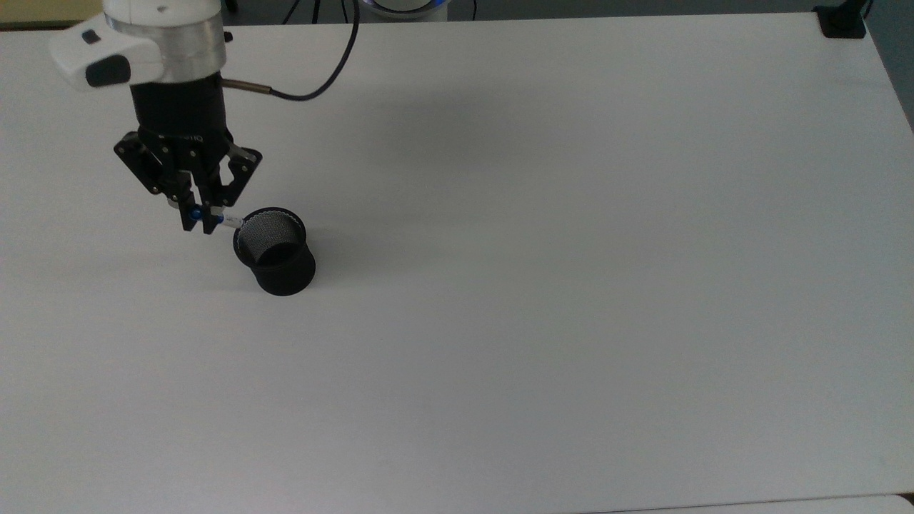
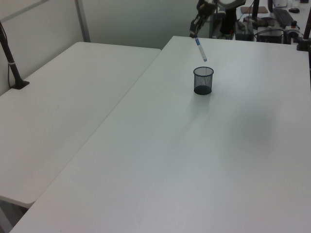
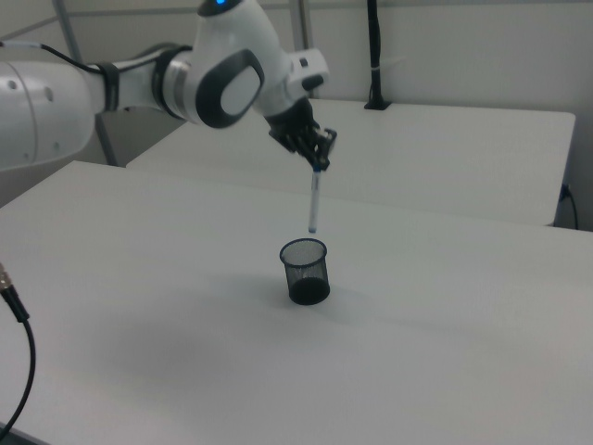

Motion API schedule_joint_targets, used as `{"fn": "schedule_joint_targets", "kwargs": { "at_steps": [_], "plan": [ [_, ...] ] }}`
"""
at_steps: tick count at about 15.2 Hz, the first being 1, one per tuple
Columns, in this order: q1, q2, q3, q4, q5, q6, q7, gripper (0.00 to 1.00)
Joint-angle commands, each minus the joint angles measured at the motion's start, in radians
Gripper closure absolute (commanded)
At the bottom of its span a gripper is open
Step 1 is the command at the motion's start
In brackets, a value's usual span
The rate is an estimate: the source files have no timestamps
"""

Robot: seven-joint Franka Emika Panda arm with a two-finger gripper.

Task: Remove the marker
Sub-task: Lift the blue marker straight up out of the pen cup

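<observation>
My gripper is shut on the blue-capped top end of the white marker. The marker hangs nearly upright in the air, its lower blue tip just above the rim of the black mesh cup. The whole marker is clear of the cup. The cup stands upright on the white table, below and slightly to the top view's right of the gripper.
A black cable loops from the wrist at the top view's upper left. A second white table adjoins on the left view's left, with a black post clamped to it. Equipment crowds the far edge in the left view.
</observation>
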Motion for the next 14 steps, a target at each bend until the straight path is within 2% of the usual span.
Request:
{"fn": "schedule_joint_targets", "kwargs": {
  "at_steps": [1,7,14],
  "plan": [
    [0.018,-0.12,0.003,-0.023,0.019,-0.089,0.026,0.94],
    [0.057,-0.208,0.022,-0.021,0.022,-0.284,0.028,0.94],
    [0.136,-0.165,0.023,-0.032,0.029,-0.412,0.029,0.93]
  ]
}}
